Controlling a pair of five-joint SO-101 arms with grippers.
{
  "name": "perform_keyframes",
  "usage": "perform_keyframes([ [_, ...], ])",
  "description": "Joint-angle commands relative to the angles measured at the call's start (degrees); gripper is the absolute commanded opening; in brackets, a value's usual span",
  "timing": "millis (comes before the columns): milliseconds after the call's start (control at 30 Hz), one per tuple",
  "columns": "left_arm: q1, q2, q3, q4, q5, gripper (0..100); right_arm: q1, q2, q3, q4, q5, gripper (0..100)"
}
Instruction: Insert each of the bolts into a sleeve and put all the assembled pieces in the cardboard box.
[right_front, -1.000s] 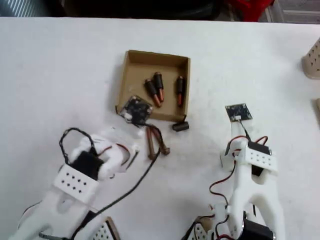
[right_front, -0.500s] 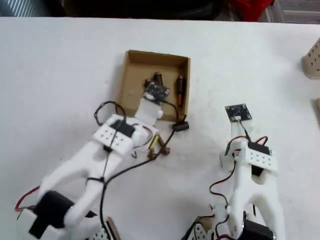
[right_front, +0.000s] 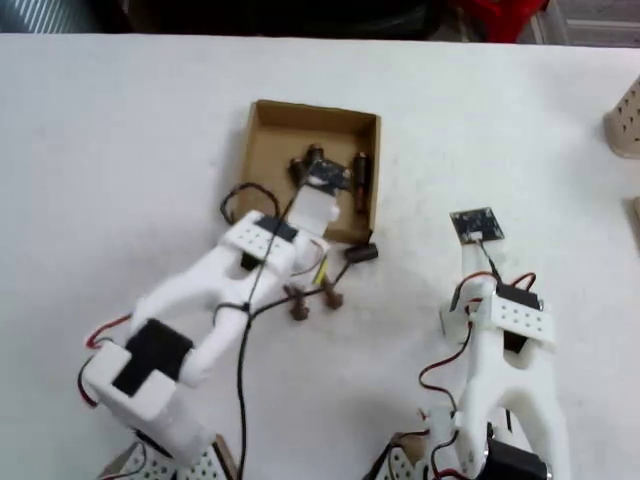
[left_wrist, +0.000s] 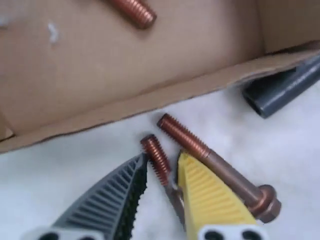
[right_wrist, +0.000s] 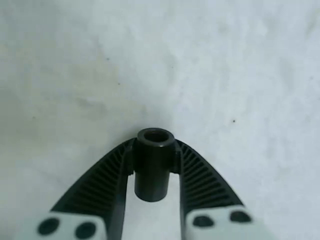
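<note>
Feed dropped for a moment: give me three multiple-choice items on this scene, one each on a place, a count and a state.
1. Where does the loose sleeve lie? A on the table by the cardboard box's near corner; B inside the box; C atop an arm.
2. How many bare bolts lie outside the box? A one; B two; C four.
3. The right hand is: A open, empty; B shut on a bolt; C shut on a dark sleeve.
Answers: 1 A, the left wrist view shows it outside the box wall. 2 B, both lie at the left hand. 3 C, the sleeve stands between its fingers.
</note>
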Motion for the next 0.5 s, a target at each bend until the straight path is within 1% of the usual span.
perform_keyframes([
  [0,-2.51,2.68,-5.98,4.31,4.92,13,0.31,-1.71,-0.18,-0.66,0.62,1.7],
  [133,-4.88,3.03,-6.33,7.82,5.27,11,0.31,-1.71,-0.18,-0.66,0.62,1.7],
  [233,-7.16,3.03,-6.24,9.32,4.84,2,0.31,-1.71,-0.09,-1.36,0.62,1.7],
  [300,-8.75,3.03,-6.24,10.90,4.84,3,0.31,-1.71,-0.09,-1.36,0.62,1.7],
  [433,-13.67,2.95,-6.42,11.78,5.54,2,0.31,-1.71,-0.09,-1.36,0.62,1.7],
  [467,-15.25,2.86,-6.33,11.78,6.77,2,0.31,-1.71,-0.09,-1.36,0.62,1.7],
])
